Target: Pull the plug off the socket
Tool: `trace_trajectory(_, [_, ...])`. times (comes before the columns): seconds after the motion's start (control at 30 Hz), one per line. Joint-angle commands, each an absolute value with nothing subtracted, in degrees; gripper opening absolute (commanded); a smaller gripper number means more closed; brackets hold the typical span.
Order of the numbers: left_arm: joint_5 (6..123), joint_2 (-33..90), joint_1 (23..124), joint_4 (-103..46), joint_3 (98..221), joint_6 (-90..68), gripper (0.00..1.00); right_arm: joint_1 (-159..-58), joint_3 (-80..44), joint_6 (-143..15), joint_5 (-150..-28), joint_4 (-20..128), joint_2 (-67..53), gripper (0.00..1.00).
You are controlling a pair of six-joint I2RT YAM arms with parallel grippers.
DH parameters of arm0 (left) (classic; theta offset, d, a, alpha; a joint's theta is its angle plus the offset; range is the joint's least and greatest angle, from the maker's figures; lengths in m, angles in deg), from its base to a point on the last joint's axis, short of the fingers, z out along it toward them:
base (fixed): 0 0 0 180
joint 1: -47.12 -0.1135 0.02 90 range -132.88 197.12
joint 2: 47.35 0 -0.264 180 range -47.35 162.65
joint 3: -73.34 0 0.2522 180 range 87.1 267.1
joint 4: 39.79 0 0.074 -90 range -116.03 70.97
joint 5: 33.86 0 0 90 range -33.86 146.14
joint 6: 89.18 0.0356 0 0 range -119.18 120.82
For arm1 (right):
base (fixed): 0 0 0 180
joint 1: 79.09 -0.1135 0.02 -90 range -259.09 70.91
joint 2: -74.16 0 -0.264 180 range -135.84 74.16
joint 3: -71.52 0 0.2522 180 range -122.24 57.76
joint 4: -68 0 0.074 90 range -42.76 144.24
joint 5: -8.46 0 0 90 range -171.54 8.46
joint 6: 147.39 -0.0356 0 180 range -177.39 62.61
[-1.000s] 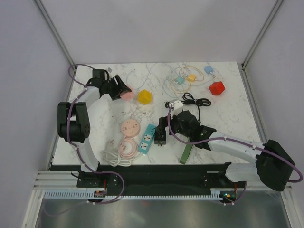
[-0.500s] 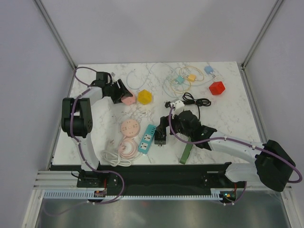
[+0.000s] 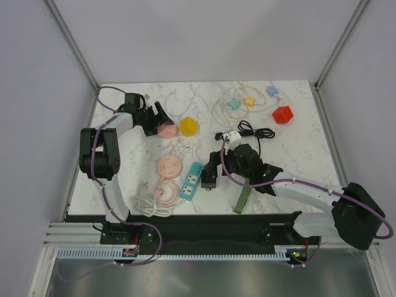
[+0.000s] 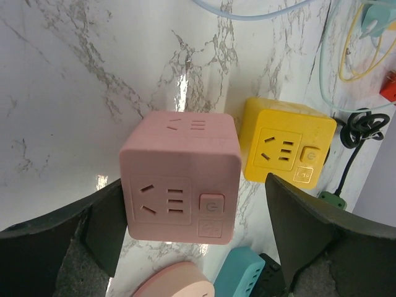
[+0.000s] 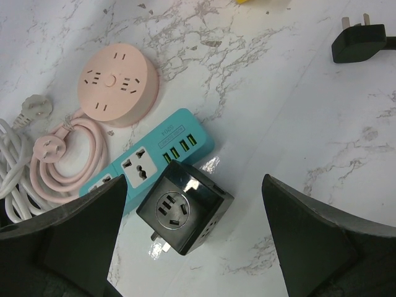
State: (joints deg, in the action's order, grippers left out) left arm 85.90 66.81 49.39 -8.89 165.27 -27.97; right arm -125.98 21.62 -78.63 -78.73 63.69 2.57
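A black cube adapter (image 5: 184, 213) lies on the marble beside a teal power strip (image 5: 161, 154). Its metal prongs show bare at its lower left, in no socket. My right gripper (image 5: 195, 185) is open and hangs over the adapter with a finger on each side, not touching it. In the top view the adapter (image 3: 209, 180) sits right of the strip (image 3: 193, 180) under my right gripper (image 3: 214, 168). My left gripper (image 4: 193, 185) is open around a pink cube socket (image 4: 179, 179); it is at the back left in the top view (image 3: 162, 120).
A yellow cube socket (image 4: 286, 148) stands right of the pink one. A round pink socket (image 5: 117, 83) with a coiled pink cord and a white cord (image 5: 15, 167) lie left of the strip. A black plug (image 5: 359, 43), a red cube (image 3: 282, 114) and small coloured plugs with cords (image 3: 238, 104) lie farther back.
My left arm has come down and its gripper has opened wider around the pink cube. My right gripper and the black adapter have barely moved.
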Motion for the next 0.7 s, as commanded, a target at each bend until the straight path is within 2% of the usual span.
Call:
trace_trajectory(0.0, [83.8,62.2,49.2,-8.5,167.0,-25.9,0.93,-125.5,21.8,-78.9,-79.3,65.6,4.5,0.98])
trace_trajectory(0.07, [83.2,61.4,49.2,-7.9,166.9,-25.8,0.97,-125.3,22.0,-78.8,-79.1,65.5,4.8,0.98])
trace_trajectory(0.2, [79.9,57.5,49.1,-7.2,166.4,-25.3,1.00,-124.4,22.5,-78.7,-78.9,65.5,5.8,0.98])
trace_trajectory(0.4, [74.3,51.0,49.1,-6.7,164.3,-23.9,1.00,-121.6,23.8,-79.8,-80.7,67.2,5.9,0.98])
trace_trajectory(0.67, [74.3,43.2,49.3,-7.3,161.5,-23.6,1.00,-117.6,23.0,-81.7,-81.3,64.8,7.2,0.98])
